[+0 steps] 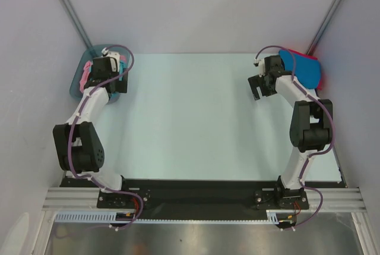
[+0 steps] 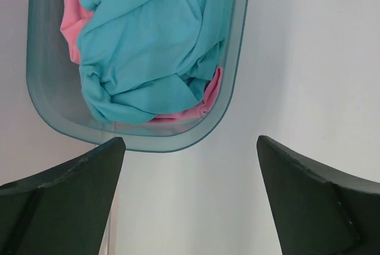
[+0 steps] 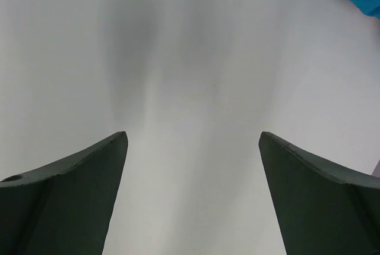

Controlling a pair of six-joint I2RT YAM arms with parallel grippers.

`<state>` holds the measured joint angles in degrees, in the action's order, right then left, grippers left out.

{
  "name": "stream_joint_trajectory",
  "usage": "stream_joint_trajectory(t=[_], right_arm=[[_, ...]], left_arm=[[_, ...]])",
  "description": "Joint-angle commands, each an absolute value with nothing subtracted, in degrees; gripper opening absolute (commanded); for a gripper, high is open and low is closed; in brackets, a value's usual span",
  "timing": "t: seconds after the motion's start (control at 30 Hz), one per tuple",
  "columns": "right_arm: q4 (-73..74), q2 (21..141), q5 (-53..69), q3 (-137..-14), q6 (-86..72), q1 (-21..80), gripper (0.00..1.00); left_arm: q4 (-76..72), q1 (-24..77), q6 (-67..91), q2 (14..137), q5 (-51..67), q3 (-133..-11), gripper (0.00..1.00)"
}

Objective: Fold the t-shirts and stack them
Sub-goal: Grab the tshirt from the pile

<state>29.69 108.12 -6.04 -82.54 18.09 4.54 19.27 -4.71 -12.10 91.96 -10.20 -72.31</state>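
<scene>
Two arms reach out from the lower edge of the overhead view across a pale worktop, with no cloth on its middle. We judge the folding already begun.

At the upper left, the left gripper hangs with its jaws spread wide and nothing between them, only bare worktop showing in the gap. Just ahead of it, toward the top of the left wrist view and a little left of centre, sits the grey-blue tub, its long side running away from the gripper. A crumpled teal t-shirt fills most of the tub and lies on top of a pink t-shirt, which peeks out along the left side and at the near end. We read the teal one as the next to be lifted, and the left gripper is by far the nearer to it, needing to travel forward over the tub's near rim and then down.

At the upper right, the right gripper is likewise wide open and empty, over bare worktop. The bright blue t-shirt lies just beyond it in the far right corner, covering a red t-shirt of which only an edge shows. In the right wrist view only a sliver of blue enters at the upper right corner.
</scene>
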Motion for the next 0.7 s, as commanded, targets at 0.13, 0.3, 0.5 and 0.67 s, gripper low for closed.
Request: stream_joint_trajectory(t=[0.13,0.3,0.5,0.67], right_arm=[[29.09,107.40,-7.65,-83.50,18.54,4.83,1.00],[29.00,108.19,-7.73,-83.85,18.63,5.18,1.00],[29.27,108.72,-7.82,-84.55,18.81,5.54,1.00],[28.74,107.50,-8.87,-82.97,19.33,5.54,1.00]], left_arm=[[16.71,-4.57,-14.50,94.91,-15.11,-77.87,1.00],[17.67,-4.66,-17.31,103.87,-17.58,-84.79,0.93],[20.64,-4.75,-19.24,117.83,-18.27,-97.28,0.99],[21.36,-5.01,-20.12,122.87,-19.42,-102.21,0.99]])
